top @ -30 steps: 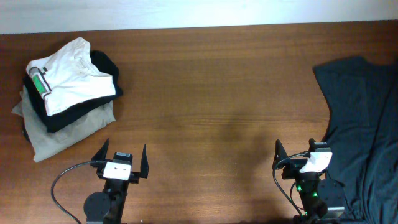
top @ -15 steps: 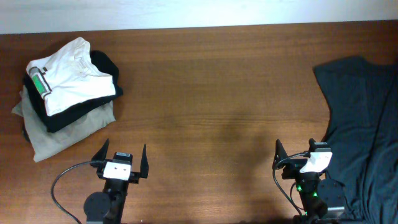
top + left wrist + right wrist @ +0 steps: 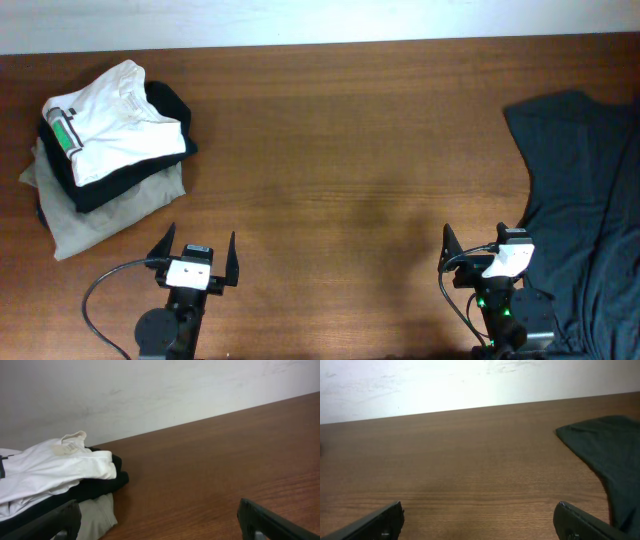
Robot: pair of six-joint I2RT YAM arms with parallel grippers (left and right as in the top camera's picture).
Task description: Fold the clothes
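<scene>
A folded white shirt (image 3: 115, 120) with a green-and-black neck label lies on top of a folded black garment (image 3: 165, 110) and a beige garment (image 3: 110, 215) at the table's left. The pile also shows in the left wrist view (image 3: 45, 472). A dark slate-blue garment (image 3: 590, 200) lies spread and unfolded at the right edge, its corner visible in the right wrist view (image 3: 610, 450). My left gripper (image 3: 196, 252) is open and empty near the front edge, right of the pile. My right gripper (image 3: 480, 245) is open and empty, just left of the slate-blue garment.
The brown wooden table (image 3: 350, 150) stretches bare between the pile and the slate-blue garment. A white wall (image 3: 150, 390) runs behind the far table edge. Black cables trail from the cameras on both grippers at the front edge.
</scene>
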